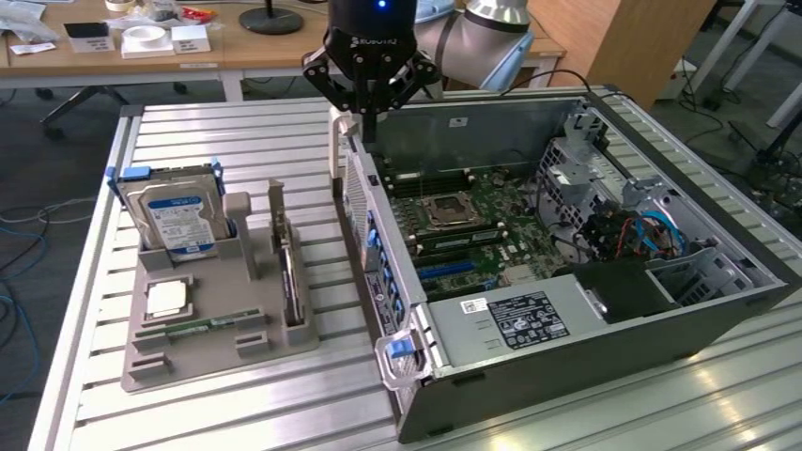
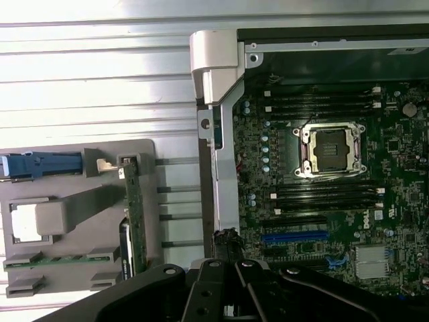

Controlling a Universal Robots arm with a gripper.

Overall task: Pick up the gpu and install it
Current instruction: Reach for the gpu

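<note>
Pickup not yet made, by the look of things. Claw (image 1: 368,127) pinched fully together, nothing between the fingers, hanging over the rear rim of the open computer case (image 1: 589,329), near twelve o'clock in the exterior view. Well apart from the gpu (image 1: 291,282), touching neither card nor case as far as can be told.

Gpu parked on its long edge in the tall slot of the grey holder tray (image 1: 188,366), at nine o'clock from the case in the exterior view, resting against the tray alone. From the wrist camera, seen edge-on as a thin dark strip in that same slot.

Company in the tray, reckoned from the gpu in the exterior view:
- blue-labelled hard drive (image 1: 176,211), upright, at ten o'clock
- processor chip (image 1: 167,299), flat, at nine o'clock
- memory stick (image 1: 201,329), lying low, at eight o'clock

Inside the case, motherboard (image 1: 476,225) bare. Blue expansion slot (image 2: 295,237) empty, no card seated anywhere along that row.

Judged from this layout: nothing of the task completed beyond having the arm over the work area. Whole of the job outstanding, namely the grasp on the card, the lift out of the tray, the carry across to the case, and the seating in a slot.
</note>
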